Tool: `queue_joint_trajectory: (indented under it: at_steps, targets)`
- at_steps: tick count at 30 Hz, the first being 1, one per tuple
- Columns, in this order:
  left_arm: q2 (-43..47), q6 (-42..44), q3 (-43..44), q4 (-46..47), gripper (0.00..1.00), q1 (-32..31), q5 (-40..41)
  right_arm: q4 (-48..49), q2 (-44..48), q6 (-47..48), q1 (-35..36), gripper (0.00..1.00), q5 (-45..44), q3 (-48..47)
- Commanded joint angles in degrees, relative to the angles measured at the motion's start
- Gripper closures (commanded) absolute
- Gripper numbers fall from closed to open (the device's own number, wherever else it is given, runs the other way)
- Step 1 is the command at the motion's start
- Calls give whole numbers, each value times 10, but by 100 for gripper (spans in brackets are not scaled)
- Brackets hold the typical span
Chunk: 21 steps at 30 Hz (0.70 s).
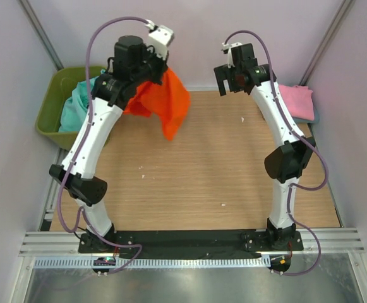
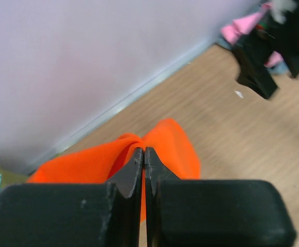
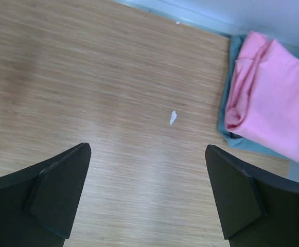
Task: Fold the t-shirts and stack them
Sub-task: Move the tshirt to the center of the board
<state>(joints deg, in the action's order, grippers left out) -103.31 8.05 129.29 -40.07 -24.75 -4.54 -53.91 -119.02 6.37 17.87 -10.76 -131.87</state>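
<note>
Fetching step, by the look of it: orange t-shirt [image 1: 167, 101] pinched in the clenched left claw [image 2: 144, 152], dangling over the counter [image 1: 202, 170] at 11 o'clock, just beside the bin [image 1: 47, 113] of teal t-shirts [image 1: 76, 104]. Right claw [image 3: 146, 148] released and empty at 1 o'clock. Pink t-shirt [image 1: 295, 100] folded on a grey-blue t-shirt [image 3: 231, 141] at 2 o'clock. Next, likely: lower, spread flat mid-counter, catch a second corner.

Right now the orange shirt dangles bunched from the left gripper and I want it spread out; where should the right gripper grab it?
Probably the low hanging corner of the orange shirt, coming from the right arm's side: the left gripper pinches the top, so that corner droops free, facing the open right gripper.
</note>
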Motion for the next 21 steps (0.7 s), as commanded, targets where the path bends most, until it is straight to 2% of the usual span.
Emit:
queue_joint_trajectory:
  at_steps: [1,5,6,7,8,9,11,12,14,15,16,17,18,20,21]
  targets:
    - [29,37,23,-23,100,-63,-4,24,45,0,-14,0,-48,-7]
    - [28,28,-4,-26,99,-106,16,28,46,0,-28,0,-62,-10]
    - [28,23,-14,-24,80,-107,22,28,45,1,-31,0,-60,-12]
    - [28,14,-31,-20,70,-107,36,25,43,2,-34,0,-60,-14]
    - [30,12,-47,-9,64,-107,57,24,42,6,-35,0,-61,-14]
    - [30,11,-78,-6,51,-107,71,23,42,9,-35,0,-61,-15]
    - [36,10,-107,1,46,-106,123,18,47,22,-35,0,-60,-15]
    - [41,13,-126,2,40,-105,139,14,50,27,-36,0,-53,-15]
    - [60,2,-189,6,24,-95,174,-9,70,53,-35,0,4,-8]
    - [67,-3,-213,6,10,-88,178,-25,79,73,-36,0,43,5]
    - [77,-14,-261,6,4,-67,180,-40,89,92,-35,1,87,19]
    - [87,-23,-279,-2,3,-54,159,-75,99,142,-31,1,193,37]
    - [92,-39,-295,-8,3,-42,150,-94,123,173,-24,2,226,93]
    - [95,-62,-330,-26,3,-2,126,-114,150,243,19,4,240,166]
    - [96,-75,-339,-32,3,10,121,-104,174,252,30,5,236,240]
